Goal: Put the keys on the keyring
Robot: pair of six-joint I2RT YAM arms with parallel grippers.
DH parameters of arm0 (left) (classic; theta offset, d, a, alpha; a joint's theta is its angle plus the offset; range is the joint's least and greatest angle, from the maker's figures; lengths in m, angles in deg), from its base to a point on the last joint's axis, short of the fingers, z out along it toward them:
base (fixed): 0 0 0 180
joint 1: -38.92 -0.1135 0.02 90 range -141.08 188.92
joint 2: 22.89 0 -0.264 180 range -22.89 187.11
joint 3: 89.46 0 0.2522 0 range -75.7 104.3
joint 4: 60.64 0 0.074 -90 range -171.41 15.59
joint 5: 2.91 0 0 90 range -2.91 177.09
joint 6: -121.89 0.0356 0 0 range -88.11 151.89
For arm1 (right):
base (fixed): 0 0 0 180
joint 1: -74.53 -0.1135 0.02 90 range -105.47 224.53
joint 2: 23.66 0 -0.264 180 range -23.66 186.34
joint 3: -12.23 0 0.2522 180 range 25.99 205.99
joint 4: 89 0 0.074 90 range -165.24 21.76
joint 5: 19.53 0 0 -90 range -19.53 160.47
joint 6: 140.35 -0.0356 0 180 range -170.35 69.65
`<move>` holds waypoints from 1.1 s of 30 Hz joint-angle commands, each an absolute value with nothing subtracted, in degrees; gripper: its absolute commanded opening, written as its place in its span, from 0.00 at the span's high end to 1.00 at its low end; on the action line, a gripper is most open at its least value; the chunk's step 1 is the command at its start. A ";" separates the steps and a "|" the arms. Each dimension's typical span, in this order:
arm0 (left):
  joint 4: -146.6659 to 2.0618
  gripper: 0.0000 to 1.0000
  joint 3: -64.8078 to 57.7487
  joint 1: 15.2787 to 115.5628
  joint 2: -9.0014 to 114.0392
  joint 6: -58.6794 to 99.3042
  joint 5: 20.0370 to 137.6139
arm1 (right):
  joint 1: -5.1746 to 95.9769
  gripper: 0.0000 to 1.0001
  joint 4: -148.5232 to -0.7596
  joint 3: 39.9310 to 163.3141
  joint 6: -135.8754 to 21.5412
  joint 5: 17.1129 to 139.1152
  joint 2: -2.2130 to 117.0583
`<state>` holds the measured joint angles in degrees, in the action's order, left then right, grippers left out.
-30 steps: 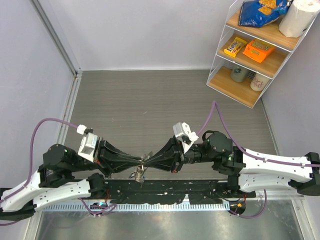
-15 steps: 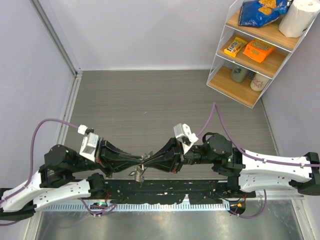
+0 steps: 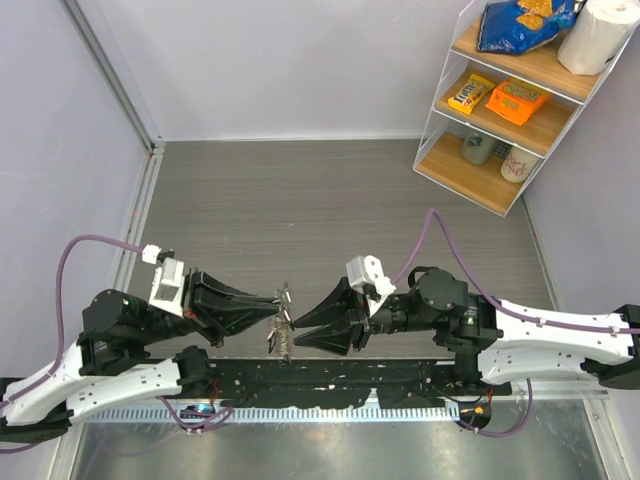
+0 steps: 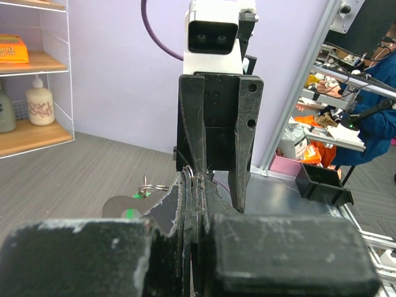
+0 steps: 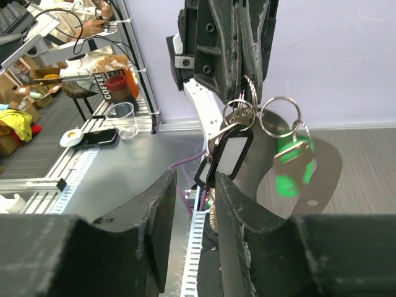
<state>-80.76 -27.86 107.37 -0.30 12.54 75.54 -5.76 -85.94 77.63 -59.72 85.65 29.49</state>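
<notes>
the left gripper has its jaws pinched shut on what looks like the keyring, so the keys dangle below its tips, long axis straight down, in the air between the two arms. the right gripper sits just to their right, not touching, its jaws a narrow slot with nothing in it. in its wrist view the black key hangs ahead of that slot and the green key further right, so i judge a short, straight reach forward would meet them.
</notes>
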 commanded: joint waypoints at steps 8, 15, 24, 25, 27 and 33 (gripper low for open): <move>-74.76 1.00 -27.97 107.12 -0.48 11.77 75.66 | -6.07 0.57 -82.36 85.22 -52.73 78.74 27.76; -74.76 1.00 -28.06 107.13 -0.30 11.77 75.22 | -6.07 0.56 -81.04 88.56 -51.32 78.30 29.25; -74.76 1.00 -27.89 107.21 -0.39 11.59 74.26 | -6.07 0.62 -80.95 89.97 -50.88 78.21 31.97; -74.76 1.00 -27.80 107.21 -0.47 11.59 74.25 | -6.07 0.63 -81.04 89.97 -50.97 78.12 32.06; -74.76 1.00 -27.89 107.21 -0.56 11.50 74.08 | -6.15 0.63 -81.21 89.97 -50.88 78.12 32.24; -74.76 1.00 -27.80 107.13 -0.65 11.50 73.46 | -6.07 0.65 -81.39 90.24 -50.88 78.21 32.85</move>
